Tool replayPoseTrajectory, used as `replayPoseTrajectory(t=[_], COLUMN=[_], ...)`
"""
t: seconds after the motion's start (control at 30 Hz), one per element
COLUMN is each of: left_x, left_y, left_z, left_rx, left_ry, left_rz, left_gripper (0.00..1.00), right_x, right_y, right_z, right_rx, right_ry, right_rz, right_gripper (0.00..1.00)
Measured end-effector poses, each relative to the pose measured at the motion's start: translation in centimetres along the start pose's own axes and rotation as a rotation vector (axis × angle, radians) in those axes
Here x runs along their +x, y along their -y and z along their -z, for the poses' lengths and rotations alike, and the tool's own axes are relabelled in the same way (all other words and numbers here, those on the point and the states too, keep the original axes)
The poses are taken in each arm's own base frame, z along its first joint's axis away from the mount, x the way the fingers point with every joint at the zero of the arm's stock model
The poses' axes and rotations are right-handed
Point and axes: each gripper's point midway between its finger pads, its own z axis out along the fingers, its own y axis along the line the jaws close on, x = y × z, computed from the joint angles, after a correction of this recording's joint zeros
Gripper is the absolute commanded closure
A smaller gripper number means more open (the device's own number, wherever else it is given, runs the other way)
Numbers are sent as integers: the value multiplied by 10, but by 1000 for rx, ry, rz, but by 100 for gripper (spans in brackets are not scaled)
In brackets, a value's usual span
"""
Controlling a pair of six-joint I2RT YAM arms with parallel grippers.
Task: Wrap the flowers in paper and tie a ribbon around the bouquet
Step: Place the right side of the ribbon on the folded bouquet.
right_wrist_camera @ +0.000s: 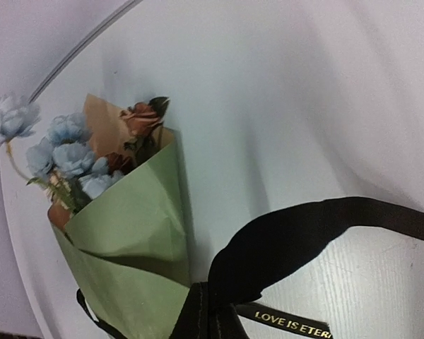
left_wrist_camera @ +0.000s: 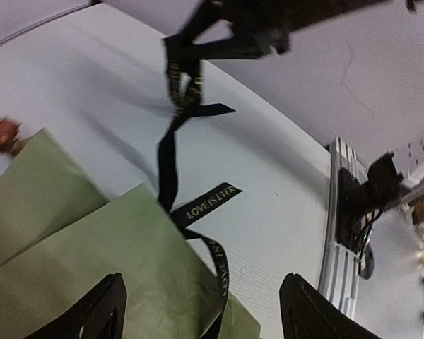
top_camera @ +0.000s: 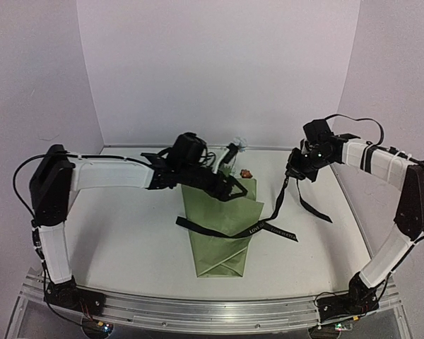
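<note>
The wrapping looks done and the tying is in hand. The bouquet (top_camera: pixel 222 229), an olive-green paper cone, lies flat at the centre of the desk (top_camera: pixel 127 233). Its point faces 6 o'clock and the flowers (right_wrist_camera: pixel 71 152) show at the wide end toward 12 o'clock. The black ribbon (top_camera: pixel 272 229), printed with light lettering, lies across the cone's middle, one loose end on its 9 o'clock side. From the 3 o'clock side a stretch rises toward 2 o'clock into the right gripper (top_camera: pixel 295 173), which is clamped on it above the desk. The left gripper (top_camera: pixel 230 189) hovers over the cone's wide end, jaws wide apart and holding nothing; whether it brushes the paper cannot be told. Next, it probably needs to take the loose end so both ends can cross without dragging the cone.
</note>
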Motion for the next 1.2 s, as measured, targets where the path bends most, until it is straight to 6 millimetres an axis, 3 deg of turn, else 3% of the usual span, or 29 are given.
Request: replayPoseTrajectory(t=[0.1,0.13,0.2,0.27,0.33,0.43,0.5,0.63,0.7,0.83,0.93,1.2], left_x=[-7,-4,11,31,50,64,71,87,93,97,94,94], left_y=[-53,-71,-106,-130,-138,-133,-130,-134,-136,-137,-136,-133], left_z=[59,78,113,134,139,133,129,122,120,119,119,119], left_rx=[-139,-180,-262,-324,-353,-345,-334,-346,-353,-357,-353,-340], left_ry=[108,139,183,192,163,113,87,31,12,-4,-5,-17], left_rz=[194,256,384,480,542,572,584,616,628,638,634,628], left_gripper=[25,25,25,25,26,28,30,32,33,34,34,34], right_x=[25,39,79,125,162,188,190,177,165,126,108,89], right_y=[-57,-75,-110,-133,-137,-108,-85,-67,-70,-95,-100,-44], right_z=[6,8,12,13,11,1,-4,-1,4,6,-8,-68], right_rx=[-109,-144,-215,-268,-291,-230,-159,-56,-26,26,65,182], right_ry=[-22,-43,-104,-187,-265,-351,-383,-369,-339,-246,-202,-197], right_rz=[153,210,347,465,537,566,552,553,552,501,418,86], right_gripper=[100,96,75,60,44,25,16,18,22,27,28,27])
